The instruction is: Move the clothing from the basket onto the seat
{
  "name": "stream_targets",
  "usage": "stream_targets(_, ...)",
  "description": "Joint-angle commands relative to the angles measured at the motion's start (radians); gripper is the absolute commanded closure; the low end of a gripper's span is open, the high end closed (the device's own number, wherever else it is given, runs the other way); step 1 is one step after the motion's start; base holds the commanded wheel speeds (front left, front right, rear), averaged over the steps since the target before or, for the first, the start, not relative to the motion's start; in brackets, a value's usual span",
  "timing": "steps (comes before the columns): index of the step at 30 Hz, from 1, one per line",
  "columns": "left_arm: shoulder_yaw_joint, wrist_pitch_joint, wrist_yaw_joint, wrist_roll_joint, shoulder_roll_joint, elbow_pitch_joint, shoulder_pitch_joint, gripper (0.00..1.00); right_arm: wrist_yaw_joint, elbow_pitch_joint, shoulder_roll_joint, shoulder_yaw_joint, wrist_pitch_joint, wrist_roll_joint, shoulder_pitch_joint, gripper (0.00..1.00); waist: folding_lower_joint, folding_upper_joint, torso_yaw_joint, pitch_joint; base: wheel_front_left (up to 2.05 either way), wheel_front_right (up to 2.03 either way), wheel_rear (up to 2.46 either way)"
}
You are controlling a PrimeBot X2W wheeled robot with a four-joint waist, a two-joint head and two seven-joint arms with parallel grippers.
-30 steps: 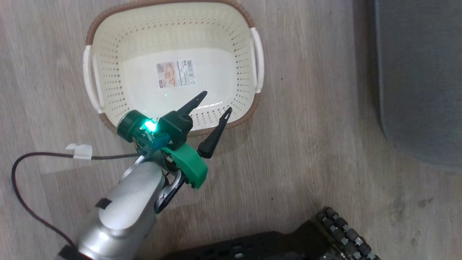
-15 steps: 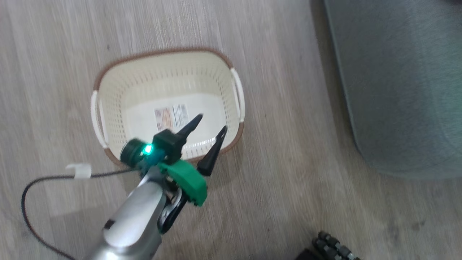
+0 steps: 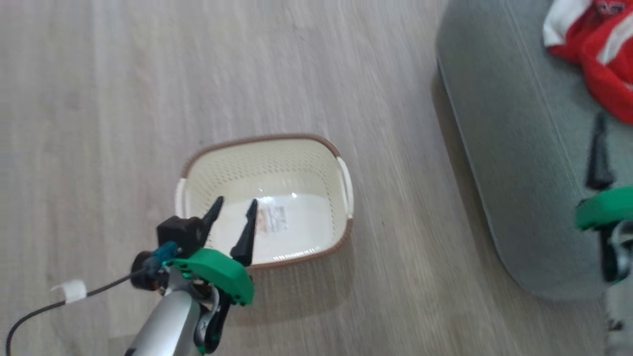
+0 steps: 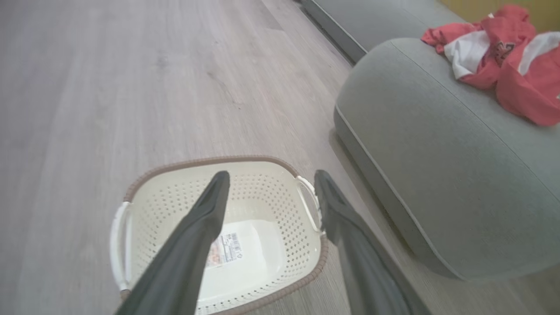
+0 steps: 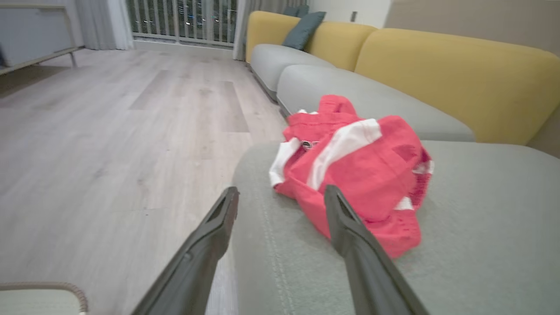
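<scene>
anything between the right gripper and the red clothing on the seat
Nothing visible. The right gripper is open and points at the clothing across bare seat fabric, with no object between them. The clothing already lies on the seat, and the basket holds no garment.

Pale wood floor [image 3: 346, 74], yellow sofa back [image 5: 459, 74]

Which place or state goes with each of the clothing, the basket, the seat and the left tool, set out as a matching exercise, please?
1 clothing
2 basket
3 seat
4 left tool

A on the floor, label inside
B open, pointing toward the basket
C grey-green, beside the basket
D heaped on the seat

Pairs: 1-D, 2-A, 3-C, 4-B
</scene>
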Motion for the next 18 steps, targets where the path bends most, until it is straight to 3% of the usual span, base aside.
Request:
stream_targets(1, 0.061, -0.009, 0.012, 0.019, -0.002, -0.038, -0.002, 0.0, 0.0, -0.052, 0.004, 0.033, -0.007, -0.013, 0.017, 0.0, 0.0001, -0.0001, 0.059, -0.063, 0.0, 0.0, 0.0)
stream_targets(7, 0.171, -0.009, 0.031, 0.064, -0.01, -0.067, 0.05, 0.0, 0.0, -0.092, 0.071, 0.103, -0.007, -0.043, 0.099, 0.0, 0.0001, -0.0001, 0.122, -0.14, 0.0, 0.0, 0.0)
stream_targets(18, 0.287, -0.01, -0.013, 0.126, -0.02, -0.046, 0.124, 0.0, 0.0, -0.04, 0.149, 0.149, -0.007, -0.091, 0.214, 0.0, 0.0001, -0.0001, 0.174, -0.245, 0.0, 0.0, 0.0)
